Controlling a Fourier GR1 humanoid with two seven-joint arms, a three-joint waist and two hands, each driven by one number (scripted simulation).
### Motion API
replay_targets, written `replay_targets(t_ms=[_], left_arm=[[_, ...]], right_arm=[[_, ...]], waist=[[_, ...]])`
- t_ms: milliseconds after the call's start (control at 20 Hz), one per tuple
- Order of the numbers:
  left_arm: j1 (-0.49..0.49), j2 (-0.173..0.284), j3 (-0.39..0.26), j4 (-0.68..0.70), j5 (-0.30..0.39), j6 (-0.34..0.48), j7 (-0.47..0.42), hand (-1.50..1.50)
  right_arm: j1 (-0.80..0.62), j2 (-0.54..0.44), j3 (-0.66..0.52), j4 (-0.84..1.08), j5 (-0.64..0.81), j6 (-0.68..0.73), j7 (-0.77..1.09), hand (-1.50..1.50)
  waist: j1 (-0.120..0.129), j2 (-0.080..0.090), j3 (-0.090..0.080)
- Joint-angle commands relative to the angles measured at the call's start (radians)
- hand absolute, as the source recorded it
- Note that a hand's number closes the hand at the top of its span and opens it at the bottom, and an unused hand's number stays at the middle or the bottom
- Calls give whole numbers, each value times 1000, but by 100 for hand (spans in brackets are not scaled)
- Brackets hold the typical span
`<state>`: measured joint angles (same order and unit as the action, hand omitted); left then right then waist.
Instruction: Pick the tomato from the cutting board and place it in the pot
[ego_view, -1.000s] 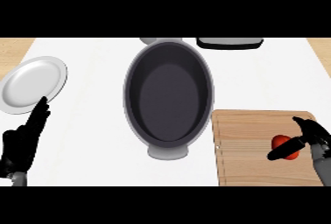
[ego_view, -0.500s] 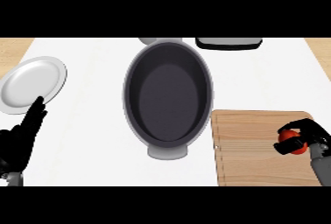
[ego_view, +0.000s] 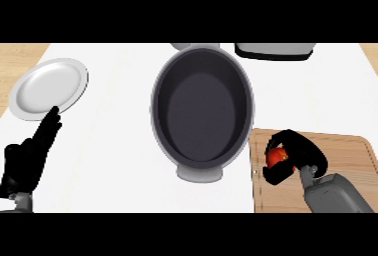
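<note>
The right hand (ego_view: 297, 156) sits at the near right, fingers and thumb curled round the tomato (ego_view: 277, 157), its grey forearm running to the near edge. The left hand (ego_view: 29, 157) rests open at the near left, fingers pointing far.

Red tomato (ego_view: 277, 157), dark grey pot (ego_view: 202, 112), tan cutting board (ego_view: 347, 160), white plate (ego_view: 46, 88).

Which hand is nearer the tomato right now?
Right. The right hand is curled round the tomato over the cutting board. The left hand rests open at the near left, beside the pot, below the plate.
</note>
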<state>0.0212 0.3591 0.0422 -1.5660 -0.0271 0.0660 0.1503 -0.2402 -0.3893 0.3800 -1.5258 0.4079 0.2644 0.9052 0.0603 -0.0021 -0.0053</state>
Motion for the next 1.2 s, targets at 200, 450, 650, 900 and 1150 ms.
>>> replay_targets(t_ms=[200, 450, 650, 900, 1150], left_arm=[[-68, 4, -28, 18, -18, -18, 9, 0], [-47, -18, -15, 50, -29, 12, -15, 0], [-8, -29, -6, 64, -29, 20, -41, 0], [-19, -2, 15, 56, -14, -6, -29, 0], [-16, -39, -8, 79, -54, 30, -42, 0]], right_arm=[[-263, 311, 520, -119, 193, 123, -65, 150], [-402, 385, 706, -112, 337, -33, 56, 150], [-483, 388, 757, -219, 469, -117, 182, 150], [-668, 389, 650, -227, 531, -154, 264, 150], [-701, 389, 611, -259, 482, -288, 324, 150]], waist=[[54, 1, 2], [-4, -3, 4], [-31, -10, 4], [-31, -5, 4], [-33, -2, 4]])
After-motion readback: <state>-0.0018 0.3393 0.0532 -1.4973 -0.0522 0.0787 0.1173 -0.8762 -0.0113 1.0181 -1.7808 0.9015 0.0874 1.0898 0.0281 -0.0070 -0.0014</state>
